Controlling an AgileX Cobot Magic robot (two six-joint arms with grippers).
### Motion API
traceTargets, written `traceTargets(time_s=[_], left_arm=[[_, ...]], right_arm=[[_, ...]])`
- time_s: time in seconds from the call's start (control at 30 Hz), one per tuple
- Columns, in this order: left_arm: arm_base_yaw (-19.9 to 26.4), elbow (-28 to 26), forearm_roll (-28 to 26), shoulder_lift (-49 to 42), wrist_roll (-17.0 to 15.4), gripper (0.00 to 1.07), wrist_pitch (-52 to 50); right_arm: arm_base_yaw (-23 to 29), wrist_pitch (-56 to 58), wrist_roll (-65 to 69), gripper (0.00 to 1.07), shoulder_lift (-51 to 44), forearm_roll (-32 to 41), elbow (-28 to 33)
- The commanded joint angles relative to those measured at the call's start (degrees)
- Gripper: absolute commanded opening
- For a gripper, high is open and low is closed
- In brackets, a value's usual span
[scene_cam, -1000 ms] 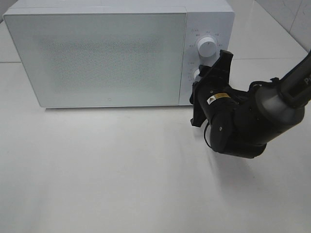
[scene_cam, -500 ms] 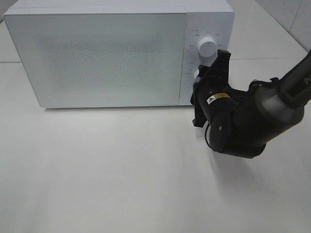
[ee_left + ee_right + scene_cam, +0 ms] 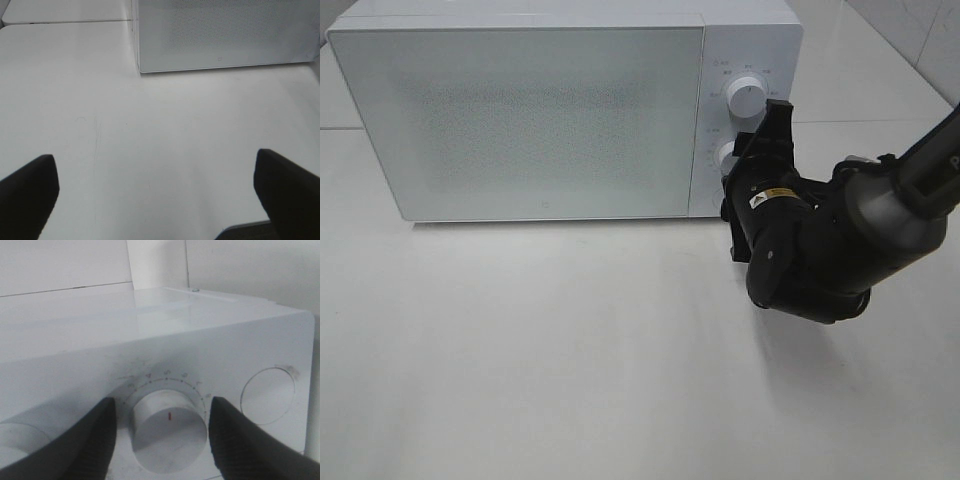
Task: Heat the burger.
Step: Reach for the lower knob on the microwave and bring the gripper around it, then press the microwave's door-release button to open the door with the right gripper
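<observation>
Over the last second the right gripper point(image 3: 162, 404) has loosened off the lower knob point(image 3: 731, 156) and drawn a little aside, so the knob now shows in the high view where the arm hid it before. The burger appears in no view. The door point(image 3: 520, 110) of the microwave point(image 3: 760, 40) is shut and its speckled front shows nothing through it, so the burger is most likely inside, and its look cannot be told. The step in hand seems to be setting the dial to start the heating. In the right wrist view the two fingers stand spread either side of the knob, holding nothing. The upper knob point(image 3: 745, 97) is clear of them. Next, the gripper must either close again for a further turn or back straight off without nudging the setting. The left gripper point(image 3: 154, 156) hangs wide apart and empty over the bare table point(image 3: 570, 350)
</observation>
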Motion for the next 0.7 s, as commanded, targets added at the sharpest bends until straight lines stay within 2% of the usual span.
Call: traceTargets(time_s=[0.03,0.17,0.37,0.47,0.53,0.63,0.7], left_arm=[[0.2,0.2,-0.5,-0.9,-0.3,0.98,-0.1],[0.2,0.2,-0.5,-0.9,-0.3,0.98,-0.1],[0.2,0.2,-0.5,-0.9,-0.3,0.98,-0.1],[0.2,0.2,-0.5,-0.9,-0.3,0.98,-0.1],[0.2,0.2,-0.5,-0.9,-0.3,0.98,-0.1],[0.2,0.2,-0.5,-0.9,-0.3,0.98,-0.1],[0.2,0.2,-0.5,-0.9,-0.3,0.98,-0.1]], right_arm=[[-1.3,-9.7,-2.8,0.66,-1.3,-0.4,-1.8],[-1.3,-4.3,-3.0,0.72,-2.3,-4.1,-1.3],[-1.3,1.4,-5.9,0.72,-4.8,-6.5,1.7],[-1.3,4.5,-9.9,0.72,-6.8,-8.6,4.6],[-1.3,9.6,-13.9,0.72,-9.7,-11.5,8.9],[-1.3,11.1,-14.7,0.72,-10.4,-11.9,9.6],[-1.3,16.8,-21.1,0.71,-13.1,-14.4,12.8]])
